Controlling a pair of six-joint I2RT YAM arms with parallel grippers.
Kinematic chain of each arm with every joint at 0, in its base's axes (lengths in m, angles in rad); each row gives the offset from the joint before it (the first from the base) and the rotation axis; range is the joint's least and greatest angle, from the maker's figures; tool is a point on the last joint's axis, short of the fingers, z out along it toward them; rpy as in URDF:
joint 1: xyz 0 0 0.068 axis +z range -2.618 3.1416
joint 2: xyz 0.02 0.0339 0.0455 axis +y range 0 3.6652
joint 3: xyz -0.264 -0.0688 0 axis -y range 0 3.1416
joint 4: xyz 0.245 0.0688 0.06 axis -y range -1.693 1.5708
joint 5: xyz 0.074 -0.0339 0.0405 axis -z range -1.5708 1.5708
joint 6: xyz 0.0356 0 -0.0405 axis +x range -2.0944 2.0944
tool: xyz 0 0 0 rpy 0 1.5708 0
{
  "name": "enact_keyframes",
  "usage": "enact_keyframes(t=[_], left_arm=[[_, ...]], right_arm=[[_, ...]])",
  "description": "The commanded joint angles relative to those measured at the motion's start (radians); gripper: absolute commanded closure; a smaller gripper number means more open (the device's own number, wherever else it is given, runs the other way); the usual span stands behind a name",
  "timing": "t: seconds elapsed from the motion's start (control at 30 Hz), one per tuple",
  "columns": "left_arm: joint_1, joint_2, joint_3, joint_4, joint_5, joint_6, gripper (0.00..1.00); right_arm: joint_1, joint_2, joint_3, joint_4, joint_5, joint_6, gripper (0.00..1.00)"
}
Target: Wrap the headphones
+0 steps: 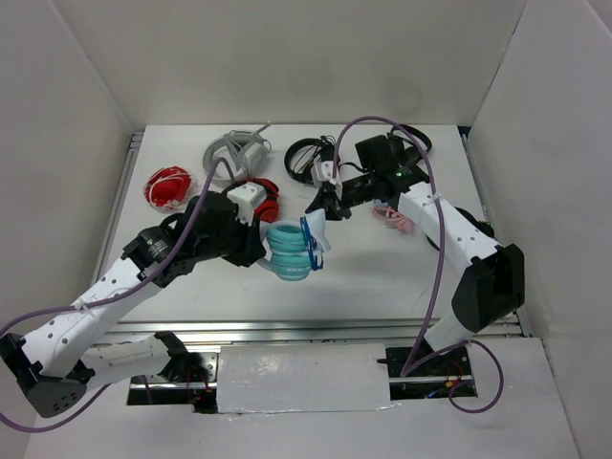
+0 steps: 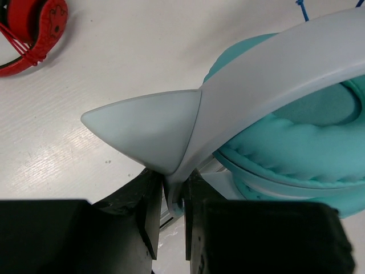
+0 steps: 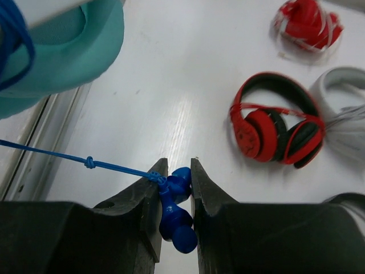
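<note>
Top external up first: spotting the headphones point(image 1: 289, 253) near the middle of the white table point(image 1: 382, 287), teal cups stacked on edge. Gripped from 9 o'clock by the left gripper point(image 1: 256, 251). Over to left wrist: clamped hard on the white band point(image 2: 274, 68), right under a pointed ear piece point(image 2: 142, 128), with a teal cushion point(image 2: 296, 142) bulging out at 3 o'clock. Back on top: poised at 1 o'clock of the cups, the right gripper point(image 1: 320, 206), just beside them. Checking right wrist: pinched tight on the blue plug point(image 3: 175, 214), with the thin blue cable point(image 3: 57, 155) running off in a straight line toward 9 o'clock, knotted once along the way, and looping over the teal cups at 10 o'clock. Crowded all around. Tucked partly under the left arm at 11 o'clock of the cups, red-and-black headphones point(image 1: 263, 196), touching the arm or not, impossible to tell. Further out at 10 o'clock, a red bundled pair point(image 1: 167, 186). Along the far edge at 12 o'clock, a grey-and-white pair point(image 1: 234, 150) and a black pair point(image 1: 311, 158). Half hidden behind the right forearm at 2 o'clock, a pink-and-pale pair point(image 1: 392, 218). Draped over both arms, purple arm cables point(image 1: 435, 239).
</note>
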Motion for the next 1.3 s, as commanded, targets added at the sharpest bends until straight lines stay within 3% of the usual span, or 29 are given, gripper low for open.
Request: enact_keyframes(t=[0.0, 0.3, 0.97, 1.27], left_arm=[[-0.092, 0.002, 0.004, -0.046, 0.019, 0.080, 1.00], [-0.179, 0.115, 0.006, -0.110, -0.099, 0.089, 1.00], [-0.214, 0.419, 0.073, -0.146, -0.139, 0.099, 1.00], [-0.197, 0.580, 0.127, -0.109, -0.188, 0.011, 1.00]], right_arm=[[-0.002, -0.005, 0.059, -0.293, 0.123, -0.229, 0.95], [0.049, -0.146, -0.027, -0.274, 0.275, -0.258, 0.89], [0.100, -0.132, -0.029, -0.305, 0.575, -0.262, 0.83], [0.093, -0.058, -0.061, -0.077, 0.707, -0.024, 0.84]])
